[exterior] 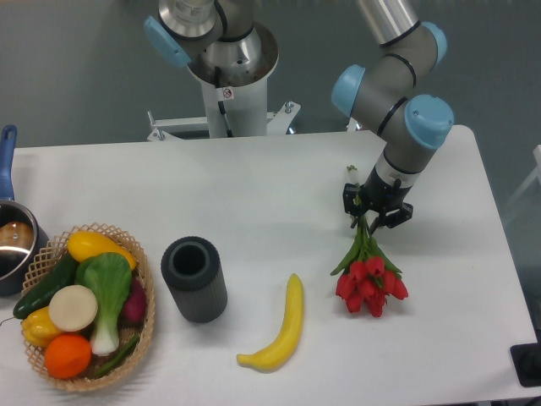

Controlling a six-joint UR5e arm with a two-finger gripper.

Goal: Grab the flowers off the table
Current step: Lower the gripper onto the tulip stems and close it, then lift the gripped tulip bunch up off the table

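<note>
The flowers (368,282), a bunch of red tulips with green leaves and thin green stems, lie on the white table (254,194) at the right, blooms toward the front. My gripper (373,216) points down over the far end of the stems, its black fingers partly closed around them. The stem tips stick out past the fingers. The blooms still rest on the tabletop.
A yellow banana (280,326) lies left of the flowers. A black ribbed cylinder cup (193,278) stands mid-table. A wicker basket (149,305) of vegetables and fruit sits at the front left, with a blue-handled pot (12,241) behind it. The table's right edge is close to the flowers.
</note>
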